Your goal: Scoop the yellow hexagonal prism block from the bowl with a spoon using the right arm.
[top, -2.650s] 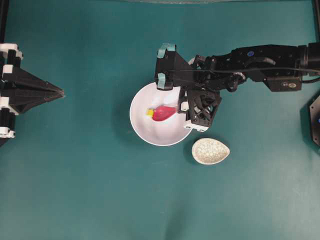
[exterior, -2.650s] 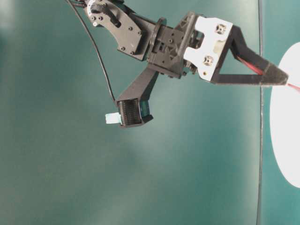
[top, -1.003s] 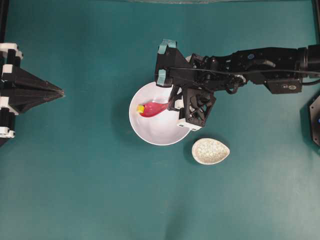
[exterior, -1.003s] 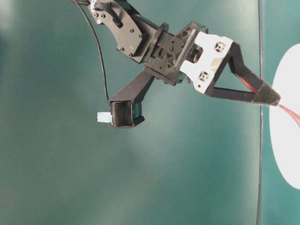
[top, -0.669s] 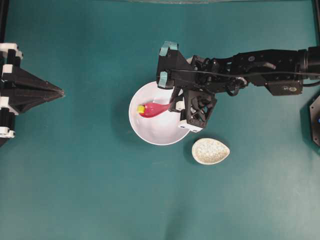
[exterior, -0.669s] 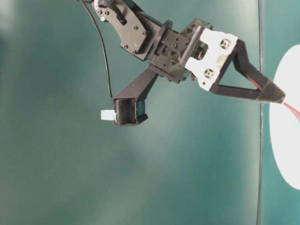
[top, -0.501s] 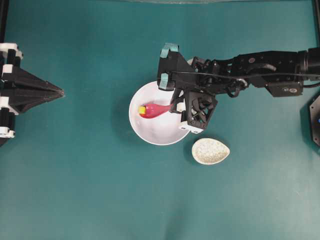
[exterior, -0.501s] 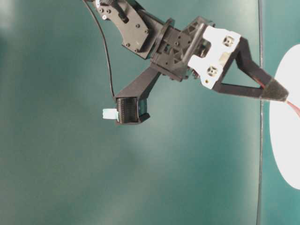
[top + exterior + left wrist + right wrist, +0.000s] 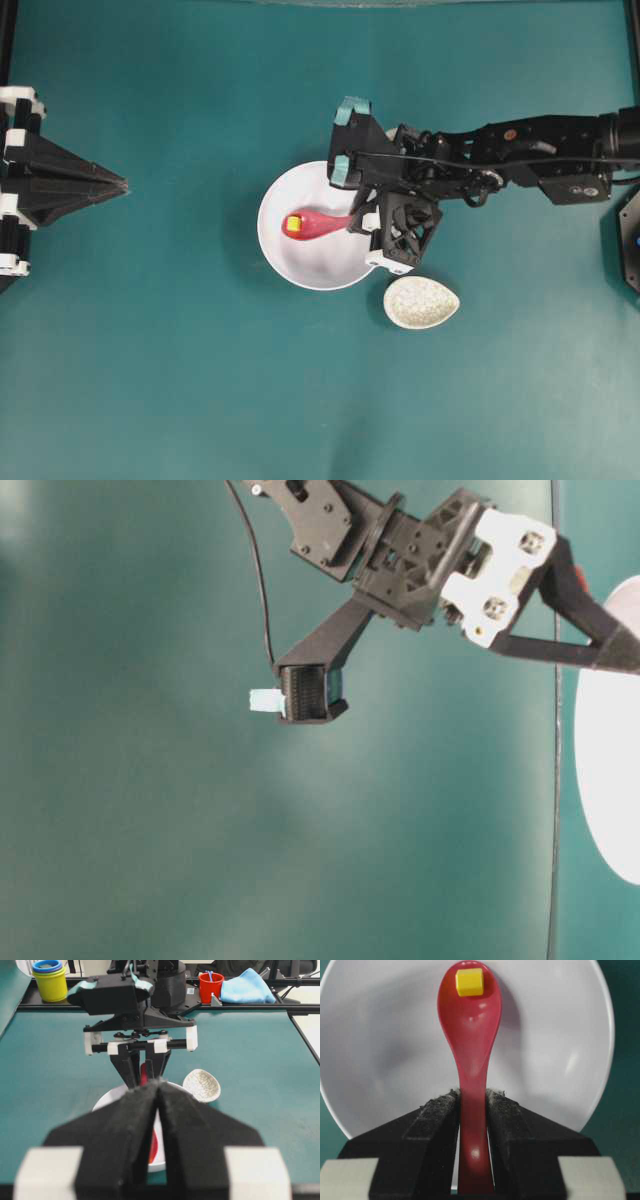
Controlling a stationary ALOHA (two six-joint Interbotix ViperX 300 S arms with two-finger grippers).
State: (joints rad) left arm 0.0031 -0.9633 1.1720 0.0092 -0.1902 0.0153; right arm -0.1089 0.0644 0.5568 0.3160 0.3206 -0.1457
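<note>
Teal table: right gripper clamps spoon, head leftward overhead, seemingly carrying block.

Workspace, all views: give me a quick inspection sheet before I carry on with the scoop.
Surface: teal table mat, flat, no spills seen.
Job's things: yellow block sits in the head of the spoon, near its tip; spoon is over the white bowl.
Clutter: speckled spoon rest beside the bowl, apart from it.
Grippers: right tool shut on the spoon handle; left tool shut, holding nothing, parked at the table's left edge.
Cables: black cable hangs along the right arm, off the table.
Surroundings: yellow-and-blue cups, red cup and blue cloth on the far shelf.
</note>
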